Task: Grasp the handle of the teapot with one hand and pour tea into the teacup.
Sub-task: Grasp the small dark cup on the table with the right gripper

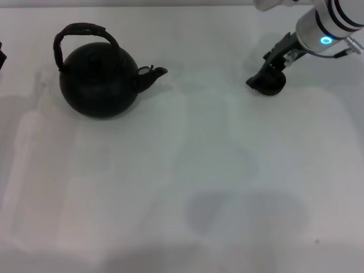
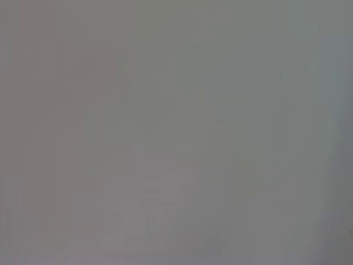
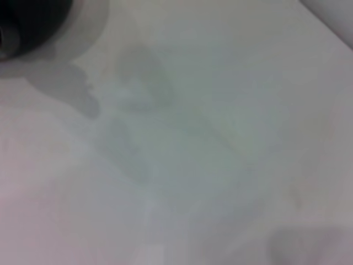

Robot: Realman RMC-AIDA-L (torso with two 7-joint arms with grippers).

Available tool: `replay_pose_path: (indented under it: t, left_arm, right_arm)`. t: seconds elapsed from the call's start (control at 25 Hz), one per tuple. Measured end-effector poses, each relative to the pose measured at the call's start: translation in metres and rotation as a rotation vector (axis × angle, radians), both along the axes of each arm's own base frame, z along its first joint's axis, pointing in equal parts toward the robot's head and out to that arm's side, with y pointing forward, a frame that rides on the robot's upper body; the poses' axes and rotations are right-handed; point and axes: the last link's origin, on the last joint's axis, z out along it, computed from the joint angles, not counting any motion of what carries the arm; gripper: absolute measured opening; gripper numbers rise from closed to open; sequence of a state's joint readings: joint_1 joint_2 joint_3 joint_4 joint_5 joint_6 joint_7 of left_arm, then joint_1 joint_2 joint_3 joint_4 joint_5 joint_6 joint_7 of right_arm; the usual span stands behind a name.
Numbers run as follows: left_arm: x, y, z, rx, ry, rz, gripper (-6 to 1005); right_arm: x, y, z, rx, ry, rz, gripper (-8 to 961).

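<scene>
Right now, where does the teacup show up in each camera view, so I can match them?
Head view: the teacup sits on the table at upper right, right under the right hand.
Right wrist view: only a dark rounded edge in one corner, probably the cup.
Left wrist view: not in it.
Shared landmark: the pale tabletop.

Place: a bare test bench or lab-style tabletop is suggested.
Surface: a plain white table [image 1: 187,187] is seen filling most of the head and right wrist views.
Furnishing: only a teapot [image 1: 99,82] at 10 o'clock and a teacup at upper right are set out.
</scene>
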State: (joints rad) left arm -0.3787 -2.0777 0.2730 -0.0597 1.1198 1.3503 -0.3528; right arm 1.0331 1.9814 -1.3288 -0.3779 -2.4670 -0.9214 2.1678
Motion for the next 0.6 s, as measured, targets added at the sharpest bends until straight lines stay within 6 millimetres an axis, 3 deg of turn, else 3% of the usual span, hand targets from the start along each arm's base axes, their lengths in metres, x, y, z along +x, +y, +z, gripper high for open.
replay_pose_path:
  t: [0.6]
  left_arm:
    - [-0.001, 0.001, 0.005, 0.017, 0.007, 0.000, 883]
  right_arm:
    - [0.016, -0.009, 0.009, -0.010, -0.014, -0.030, 733]
